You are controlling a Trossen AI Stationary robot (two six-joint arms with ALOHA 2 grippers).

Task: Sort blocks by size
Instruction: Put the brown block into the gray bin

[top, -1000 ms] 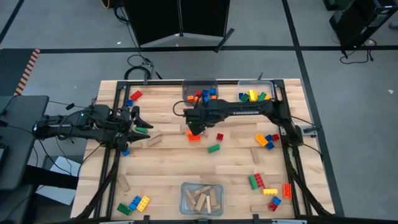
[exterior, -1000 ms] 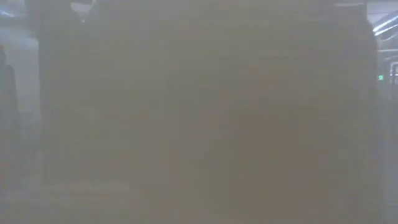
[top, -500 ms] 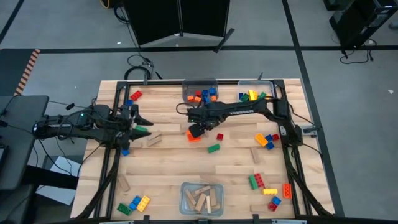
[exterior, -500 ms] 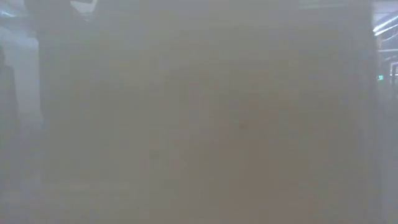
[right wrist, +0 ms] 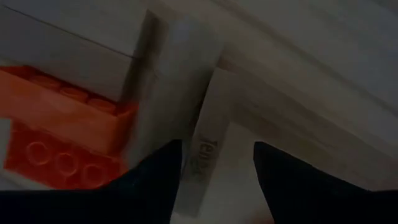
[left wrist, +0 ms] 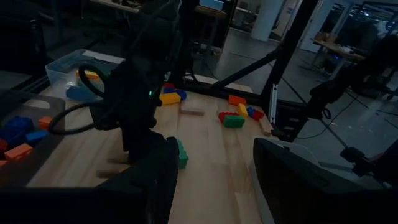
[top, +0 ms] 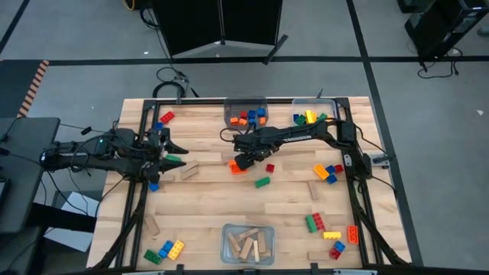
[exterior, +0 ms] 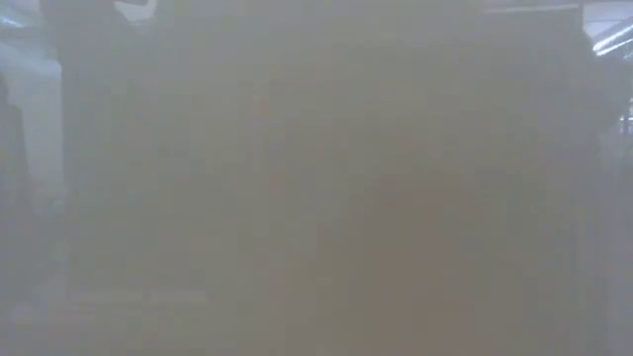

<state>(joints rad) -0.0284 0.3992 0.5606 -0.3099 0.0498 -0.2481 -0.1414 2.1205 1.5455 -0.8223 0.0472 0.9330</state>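
Observation:
My right gripper (top: 243, 160) points down at the table's middle, open, just above the board. In the right wrist view (right wrist: 214, 180) its fingers stand on either side of a tan wooden block (right wrist: 204, 146) that lies on the table. An orange studded brick (right wrist: 59, 134) lies right beside that block, also on the table (top: 238, 169). A red brick (top: 270, 168) and a green brick (top: 262, 182) lie close by. My left gripper (top: 170, 149) waits open at the table's left edge, above a green brick (top: 175, 159). The low view shows only haze.
Two clear bins with coloured bricks stand at the far edge (top: 246, 116) (top: 315, 116). A bin of wooden blocks (top: 247, 243) stands at the near edge. Loose bricks lie at the right (top: 327, 172), near right (top: 325, 229) and near left (top: 165, 250). Loose wooden blocks (top: 189, 169) (top: 313, 191) lie around.
My right gripper has come down toward the table beside the orange brick, and its arm has stretched lower over the board. The blocks and my left arm have stayed where they were.

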